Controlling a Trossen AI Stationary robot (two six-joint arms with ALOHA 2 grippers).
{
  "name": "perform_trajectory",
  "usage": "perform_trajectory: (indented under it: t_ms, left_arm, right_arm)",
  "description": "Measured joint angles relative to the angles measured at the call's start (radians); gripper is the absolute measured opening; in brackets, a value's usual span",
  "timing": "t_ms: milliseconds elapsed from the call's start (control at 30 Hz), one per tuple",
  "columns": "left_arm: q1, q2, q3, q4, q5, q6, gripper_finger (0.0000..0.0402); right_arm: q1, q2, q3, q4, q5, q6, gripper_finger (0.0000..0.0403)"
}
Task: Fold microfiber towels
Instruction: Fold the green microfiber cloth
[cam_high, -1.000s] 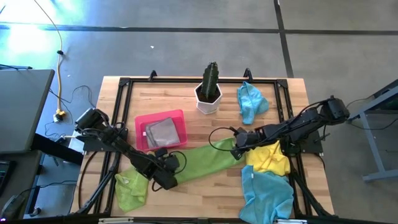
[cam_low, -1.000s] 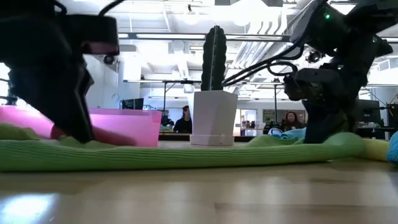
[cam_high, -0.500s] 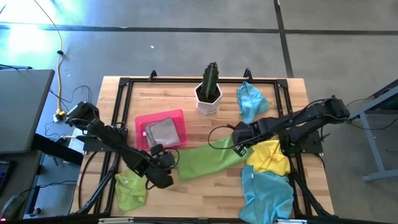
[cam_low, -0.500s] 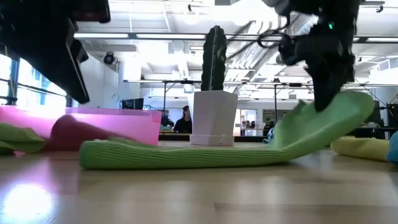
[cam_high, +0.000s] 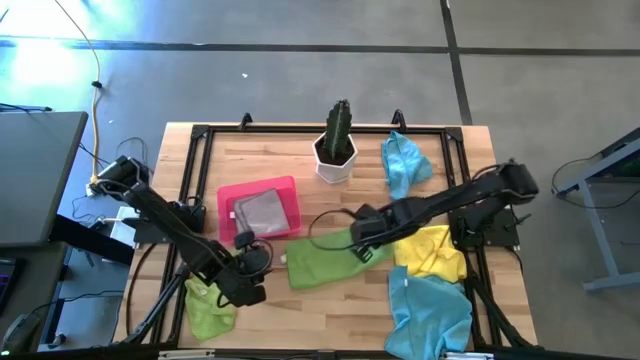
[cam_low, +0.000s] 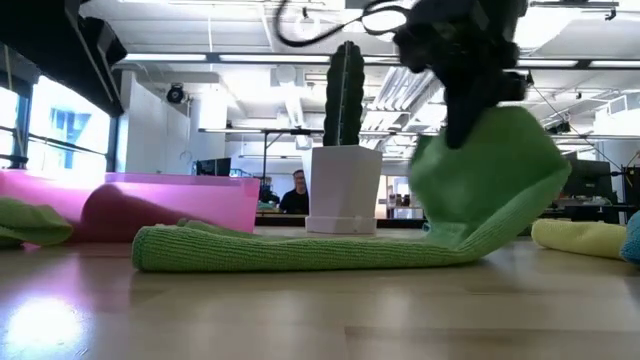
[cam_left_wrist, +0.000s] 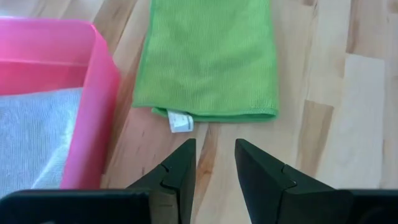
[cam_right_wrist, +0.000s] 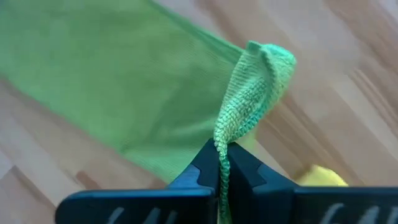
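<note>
A lime green microfiber towel (cam_high: 322, 264) lies in a long folded strip at the table's middle. Its left end, with a white label (cam_left_wrist: 179, 122), rests flat on the wood, and its right end is raised. My right gripper (cam_high: 362, 245) is shut on that raised end (cam_low: 490, 170). My left gripper (cam_left_wrist: 214, 149) hovers open just short of the strip's left end, with nothing between its fingers. A grey towel (cam_high: 262, 210) lies in the pink tray (cam_high: 229, 196). My right gripper pinches the green towel's right end (cam_right_wrist: 227, 138) between its two fingers, on a folded edge of several layers. The fingers come from above, pointing steeply down. That end hangs lifted and curls over the strip, while the rest (cam_low: 300, 248) lies on the table.
A potted cactus (cam_high: 336, 145) stands at the far middle. A second green towel (cam_high: 208, 306) lies crumpled at the near left. A yellow towel (cam_high: 436, 250) and a blue one (cam_high: 430, 312) lie at the near right, with another blue towel (cam_high: 403, 165) at the far right.
My right gripper has risen and gone toward the table's left, still shut, carrying the green towel's right end up and over the strip. The left end has stayed on the table. My left gripper has lifted off that left end.
</note>
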Motion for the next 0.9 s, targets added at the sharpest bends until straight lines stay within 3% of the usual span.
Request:
perform_trajectory:
  t_ms: [333, 667, 900]
  left_arm:
    - [-0.004, -0.033, 0.000, -0.038, 0.013, 0.035, 0.0103]
    - [-0.031, -0.033, 0.000, -0.063, -0.050, 0.034, 0.0103]
    - [-0.063, -0.032, 0.000, -0.056, -0.110, 0.018, 0.0103]
  right_arm:
    - [-0.003, 0.244, 0.293, -0.003, -0.018, -0.092, 0.0000]
    - [0.018, 0.409, 0.478, 0.030, 0.023, 0.063, 0.0000]
    - [0.034, 0.513, 0.579, 0.080, 0.023, 0.080, 0.0000]
